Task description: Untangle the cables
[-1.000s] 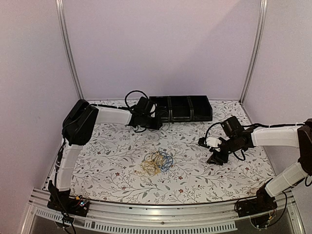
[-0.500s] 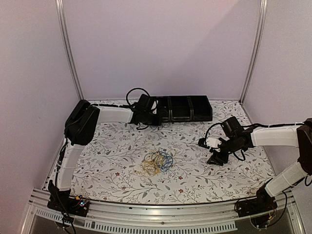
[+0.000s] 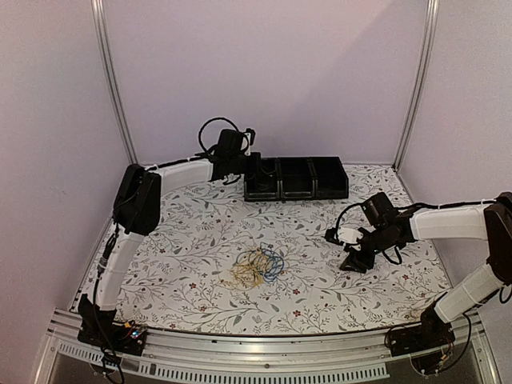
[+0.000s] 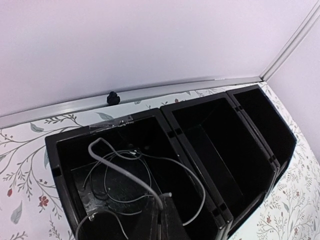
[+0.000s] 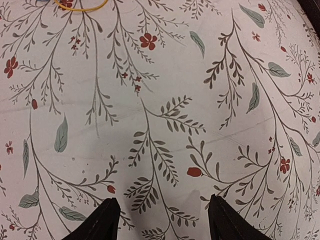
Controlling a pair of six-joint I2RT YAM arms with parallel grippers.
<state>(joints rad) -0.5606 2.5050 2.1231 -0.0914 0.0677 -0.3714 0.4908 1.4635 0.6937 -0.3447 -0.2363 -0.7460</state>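
Desk [image 3: 192, 232], flowered cloth. The black three-bay tray [image 3: 320, 192] sits along the far edge, right of centre.

Left arm is stretched to the far edge. Left claw [image 3: 250, 168] hangs over the tray's left-end bay, clenched. A pale strand runs up against its fingers. Cannot tell whether it is nipped between them or just lying close.

Right arm reaches in from the right edge. Right claw [image 3: 352, 260] hovers low over bare cloth to the right of the heap, jaws spread and holding nothing.

The cables [image 3: 256, 268]: the main heap lies mid-desk, a little toward the near edge. Yellow-orange, blue and dark loops lie over one another in one knot. From the right wrist, only the rim of a yellow loop [image 5: 80, 7] shows at the top edge, well apart from the fingertips.

One whitish cable [image 4: 131, 179] lies loosely coiled in the tray's left-end bay, apart from the heap. Nothing shows in the other two bays.

Judgement: early going. One cord looks separated and binned. The yellow, blue and dark ones are left to pull apart, and there are two bays to take them.
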